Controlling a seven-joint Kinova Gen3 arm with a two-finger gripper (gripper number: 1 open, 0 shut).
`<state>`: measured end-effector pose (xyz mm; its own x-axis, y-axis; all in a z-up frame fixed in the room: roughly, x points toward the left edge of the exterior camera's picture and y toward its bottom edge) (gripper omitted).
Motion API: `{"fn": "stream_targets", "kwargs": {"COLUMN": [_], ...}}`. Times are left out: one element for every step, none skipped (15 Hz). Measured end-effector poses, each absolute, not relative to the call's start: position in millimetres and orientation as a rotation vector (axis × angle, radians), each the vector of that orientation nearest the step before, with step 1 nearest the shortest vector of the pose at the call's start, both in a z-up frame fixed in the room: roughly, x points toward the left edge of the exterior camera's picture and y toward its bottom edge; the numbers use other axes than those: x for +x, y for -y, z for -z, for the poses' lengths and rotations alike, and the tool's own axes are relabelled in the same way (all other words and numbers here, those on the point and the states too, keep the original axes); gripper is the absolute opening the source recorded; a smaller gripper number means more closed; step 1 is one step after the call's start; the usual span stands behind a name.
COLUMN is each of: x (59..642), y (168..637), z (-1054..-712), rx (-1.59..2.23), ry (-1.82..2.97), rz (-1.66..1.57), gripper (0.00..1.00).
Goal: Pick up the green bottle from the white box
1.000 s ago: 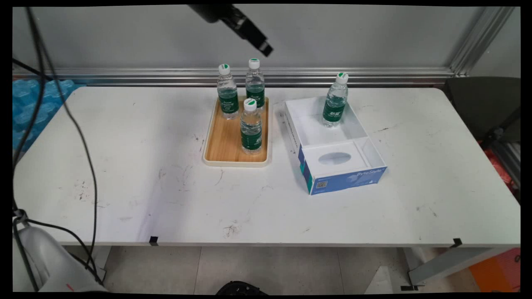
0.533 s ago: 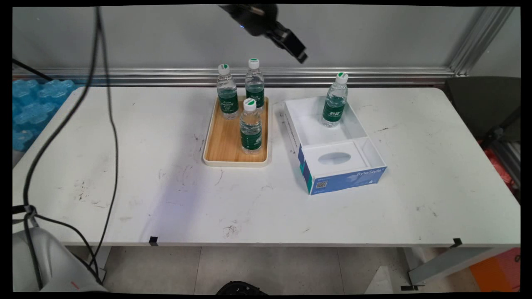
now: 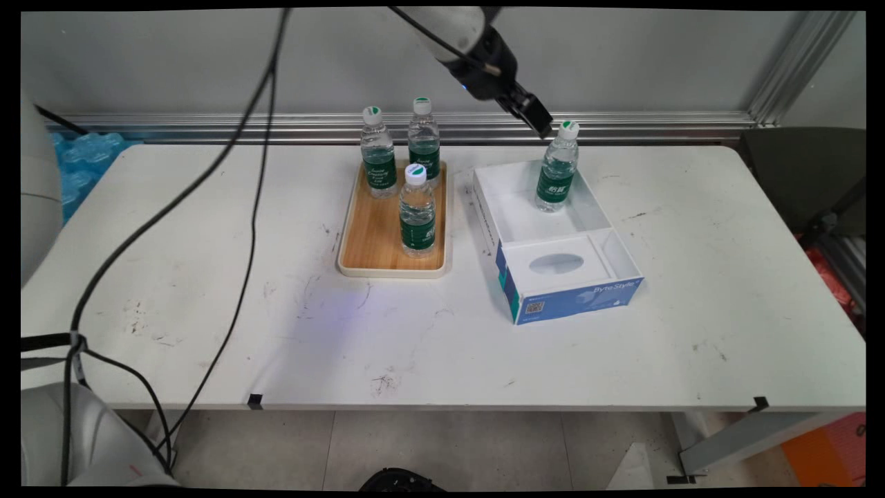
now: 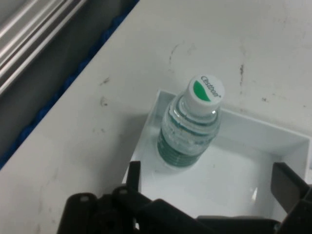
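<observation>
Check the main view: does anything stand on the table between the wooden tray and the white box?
No. In the main view only a narrow strip of bare table separates the wooden tray from the white box.

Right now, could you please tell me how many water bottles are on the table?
4. Three stand upright on the wooden tray: two at its far end and one near its front end. The fourth stands in the white box. None seems hidden.

bottle: clear water bottle point(image 3: 556, 169) point(image 4: 189, 127), green label, white cap with a green patch; stands upright in the far end of the box, just under the gripper point(image 3: 541, 124) point(image 4: 209, 190), whose fingers are spread
box: white inside, blue outside point(image 3: 553, 238) point(image 4: 287, 146); open top, on the table right of the tray
</observation>
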<state>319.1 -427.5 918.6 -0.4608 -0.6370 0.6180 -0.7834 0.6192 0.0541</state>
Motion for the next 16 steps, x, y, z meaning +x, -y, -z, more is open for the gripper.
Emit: {"fn": "stream_targets", "kwargs": {"x": [314.0,308.3,303.3,297.8,294.6,290.2,285.5,280.7,276.9,273.5,271.3,267.9,263.8,261.4,259.7,258.7], "y": [432.4,438.0,442.8,448.3,451.3,455.9,460.9,465.6,469.5,473.3,475.6,479.4,483.5,486.3,488.8,490.0], "z": [-910.7,-902.0,-894.8,-887.1,-882.8,-876.8,-869.7,-863.3,-858.2,-853.3,-850.2,-845.2,-839.7,-836.2,-833.0,-831.5], "rx": [1.107,1.103,1.097,1.091,1.087,1.081,1.075,1.068,1.061,1.056,1.052,1.046,1.038,1.033,1.029,1.026], "ry": [2.247,2.255,2.261,2.268,2.273,2.278,2.284,2.289,2.293,2.296,2.298,2.301,2.305,2.308,2.310,2.311], "rz": [-0.313,-0.309,-0.307,-0.305,-0.305,-0.305,-0.305,-0.304,-0.305,-0.306,-0.306,-0.307,-0.307,-0.308,-0.311,-0.312], "gripper": [1.00,1.00,1.00,1.00,1.00,1.00,1.00,1.00,1.00,1.00,1.00,1.00,1.00,1.00,1.00,1.00]}}
